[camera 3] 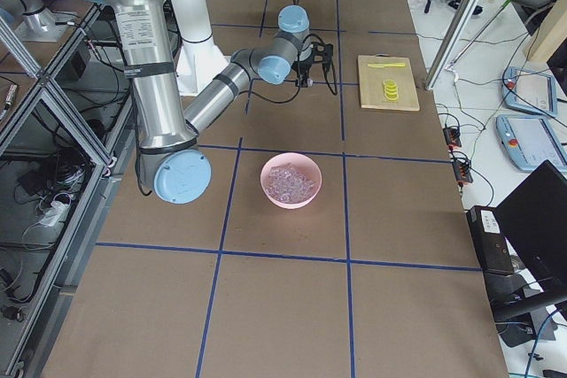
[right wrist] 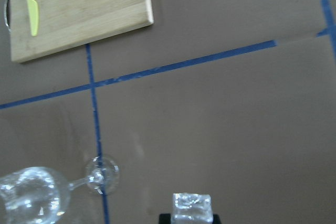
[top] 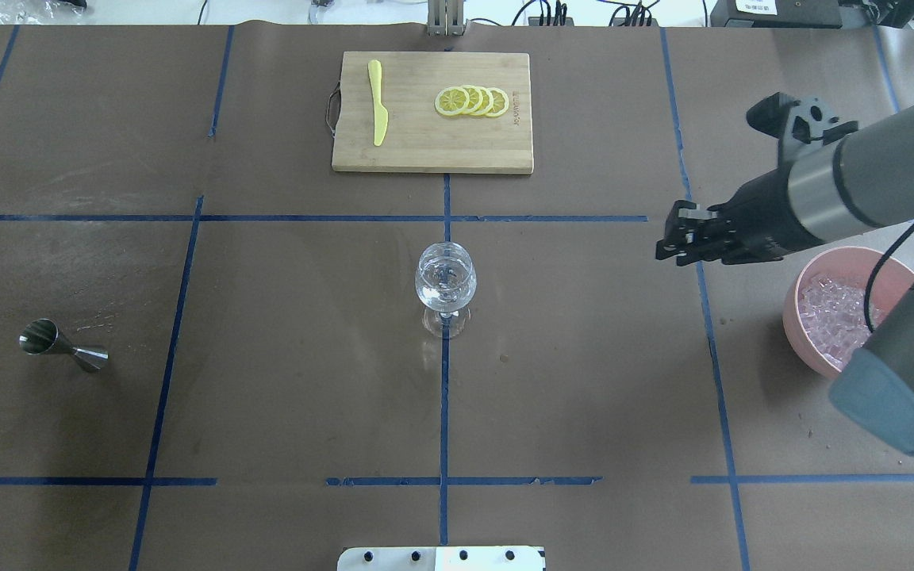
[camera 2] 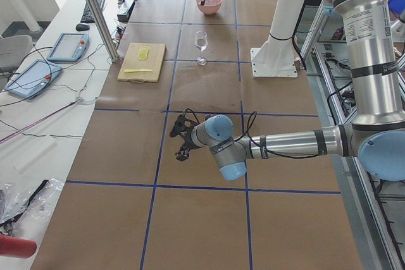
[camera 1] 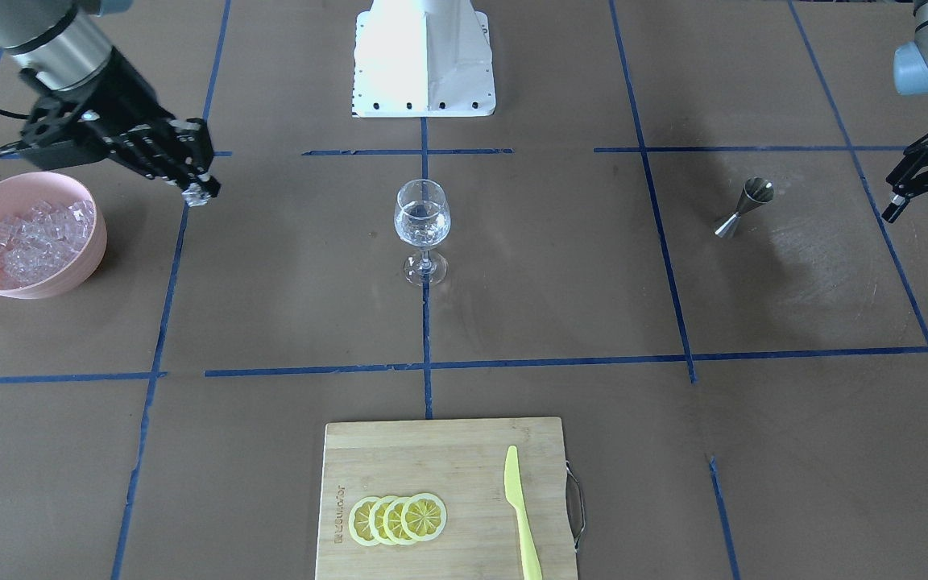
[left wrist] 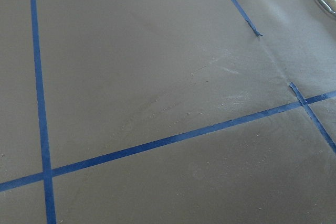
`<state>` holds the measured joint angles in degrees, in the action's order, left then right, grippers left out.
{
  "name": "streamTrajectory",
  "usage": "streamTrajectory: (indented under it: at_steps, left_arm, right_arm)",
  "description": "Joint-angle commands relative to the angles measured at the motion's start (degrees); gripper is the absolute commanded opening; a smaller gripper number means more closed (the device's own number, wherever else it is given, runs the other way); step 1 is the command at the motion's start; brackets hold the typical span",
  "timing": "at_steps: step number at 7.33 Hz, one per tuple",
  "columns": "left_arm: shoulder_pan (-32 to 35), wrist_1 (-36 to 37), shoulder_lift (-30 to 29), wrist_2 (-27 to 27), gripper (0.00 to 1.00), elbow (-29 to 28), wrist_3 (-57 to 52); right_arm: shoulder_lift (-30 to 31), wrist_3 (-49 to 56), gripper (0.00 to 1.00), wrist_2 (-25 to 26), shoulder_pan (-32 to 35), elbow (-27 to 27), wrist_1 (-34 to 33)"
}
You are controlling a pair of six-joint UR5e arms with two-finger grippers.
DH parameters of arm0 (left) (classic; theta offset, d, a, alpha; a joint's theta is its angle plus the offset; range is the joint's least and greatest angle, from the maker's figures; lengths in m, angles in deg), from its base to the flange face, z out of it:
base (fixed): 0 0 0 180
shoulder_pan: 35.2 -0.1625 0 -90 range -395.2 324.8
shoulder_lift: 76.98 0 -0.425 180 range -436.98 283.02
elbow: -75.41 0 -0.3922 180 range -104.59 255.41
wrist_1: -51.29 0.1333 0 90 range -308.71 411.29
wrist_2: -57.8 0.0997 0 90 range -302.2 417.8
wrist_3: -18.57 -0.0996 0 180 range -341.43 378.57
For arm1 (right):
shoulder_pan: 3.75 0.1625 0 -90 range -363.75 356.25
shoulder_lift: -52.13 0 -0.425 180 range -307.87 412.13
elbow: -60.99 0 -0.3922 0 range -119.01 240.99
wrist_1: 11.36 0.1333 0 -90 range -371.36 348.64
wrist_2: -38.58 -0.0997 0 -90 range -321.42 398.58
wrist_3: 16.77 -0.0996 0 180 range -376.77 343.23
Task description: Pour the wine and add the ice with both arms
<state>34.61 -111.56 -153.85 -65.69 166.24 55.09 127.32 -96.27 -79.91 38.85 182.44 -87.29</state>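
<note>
Ice cube (right wrist: 192,206): clear, glassy, clamped in right end effector (camera 1: 200,192), held well short of the wine glass (camera 1: 422,217).
Glass: upright; ice delivery seems underway. Next, centre over its rim, then let go.
Pink bowl (camera 1: 77,278): more ice (camera 1: 33,238), farther from the glass.
Left end effector (camera 1: 921,225): spread, empty, well beyond the glass.

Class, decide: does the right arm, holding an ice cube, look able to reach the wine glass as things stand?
Probably yes: the right gripper, shut on an ice cube, has only bare table between it and the wine glass.
</note>
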Motion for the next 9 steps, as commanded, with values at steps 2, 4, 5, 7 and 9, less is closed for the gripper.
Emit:
streamTrajectory:
  at_steps: [2, 4, 5, 7, 9]
  left_arm:
    - [0.0, 0.0, 0.0, 0.0, 1.00, -0.1, 0.0]
    - [-0.2, -0.1, 0.0, 0.1, 1.00, -0.3, 2.8]
    - [-0.2, -0.4, 0.0, 0.1, 1.00, -0.3, 3.2]
    - [-0.2, -0.4, 0.0, 0.1, 1.00, -0.3, 3.6]
    - [-0.2, -0.4, 0.0, 0.1, 1.00, -0.3, 3.6]
  right_arm:
    - [-18.9, -17.6, 0.00, 14.6, -13.6, -5.1, -5.4]
    - [-20.6, -18.7, 0.00, 15.3, -13.9, -5.9, -5.3]
    - [-21.5, -18.7, 0.00, 15.4, -13.9, -6.1, -5.4]
    - [-21.7, -18.5, 0.00, 16.5, -13.9, -7.7, -4.9]
    - [-22.9, -18.3, 0.00, 17.3, -13.9, -9.1, -4.7]
